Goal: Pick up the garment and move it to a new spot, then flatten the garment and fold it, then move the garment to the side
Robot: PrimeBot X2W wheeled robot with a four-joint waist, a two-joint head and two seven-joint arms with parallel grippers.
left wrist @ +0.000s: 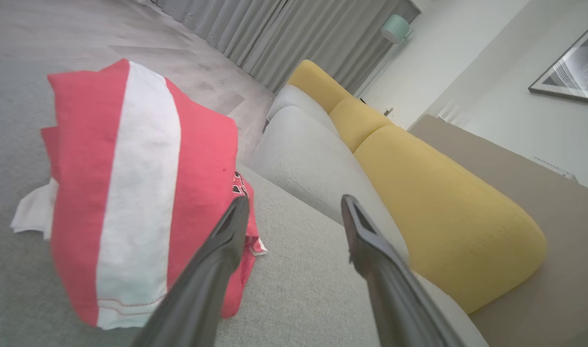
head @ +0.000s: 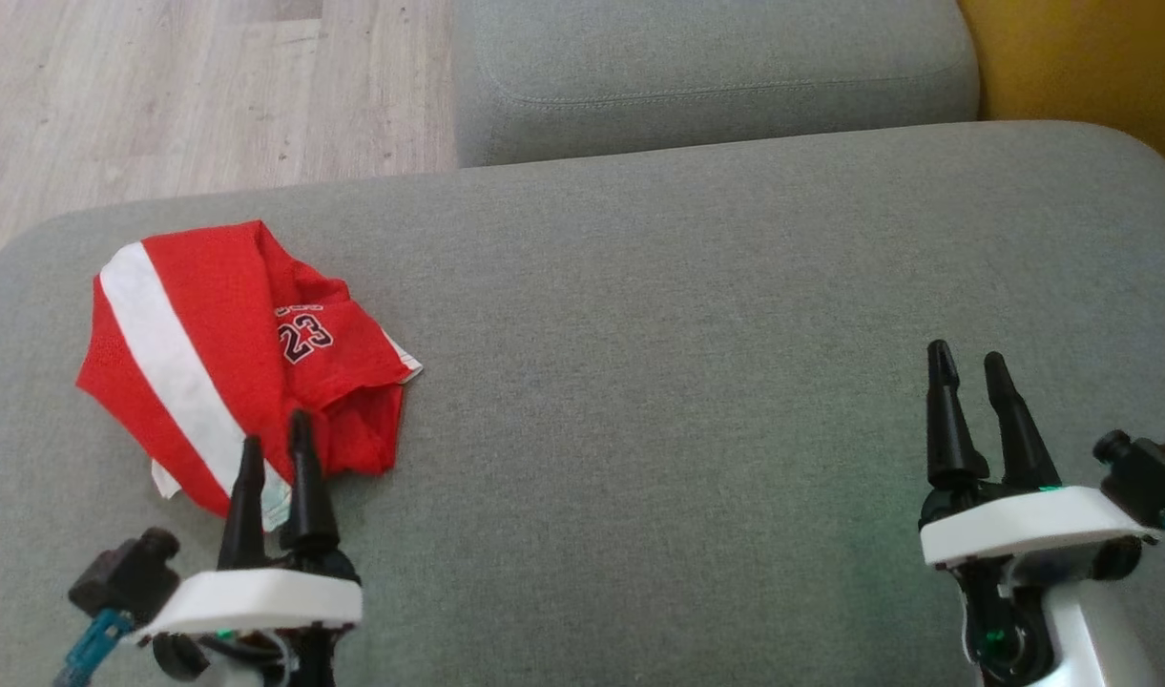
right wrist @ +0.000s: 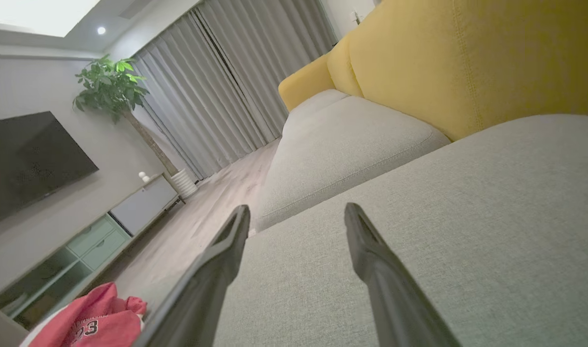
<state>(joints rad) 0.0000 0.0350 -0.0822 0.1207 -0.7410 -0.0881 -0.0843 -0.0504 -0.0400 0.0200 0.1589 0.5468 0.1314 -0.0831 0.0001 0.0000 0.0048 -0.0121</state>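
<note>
A crumpled red jersey (head: 229,353) with a white stripe and the number 23 lies at the left end of a grey sofa seat (head: 687,286). The left gripper (head: 276,428) hangs at the jersey's near edge, fingers parted, holding nothing. Well to the right, the right gripper (head: 967,352) is likewise spread and empty-handed above the seat.

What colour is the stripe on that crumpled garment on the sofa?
White: a broad stripe on the red garment. The left wrist view shows it best.

Head view: steep, down onto sofa seat (head: 658,315). Wrist views: low, close, along seat; all share garment (head: 210,353).
</note>
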